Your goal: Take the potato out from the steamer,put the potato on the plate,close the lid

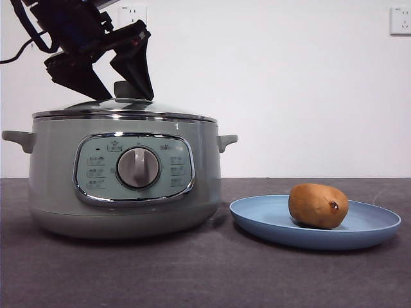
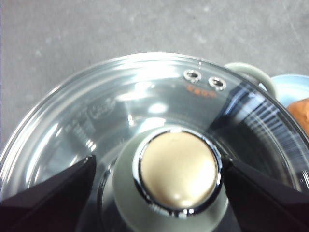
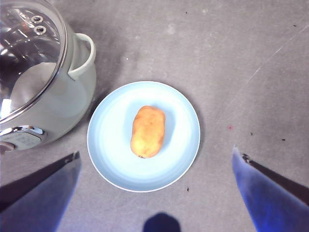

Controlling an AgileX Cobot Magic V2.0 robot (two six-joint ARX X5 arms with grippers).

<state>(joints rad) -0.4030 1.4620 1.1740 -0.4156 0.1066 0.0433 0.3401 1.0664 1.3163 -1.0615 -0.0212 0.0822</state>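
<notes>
The potato (image 3: 147, 131) lies on the plate (image 3: 111, 159) beside the steamer (image 1: 61, 186), whose lid (image 1: 160, 110) sits closed. The left gripper (image 2: 179, 169), jaws spread around the knob (image 2: 177, 172), appears released; the right gripper (image 3: 154, 193) hangs open above the plate. Little seems left.

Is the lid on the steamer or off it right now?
On. The lid sits level on the steamer's rim, and the left gripper straddles its knob with jaws open.

Potato (image 1: 318, 205) on plate (image 1: 379, 224); lid (image 1: 122, 108) closing steamer (image 1: 61, 186).
</notes>
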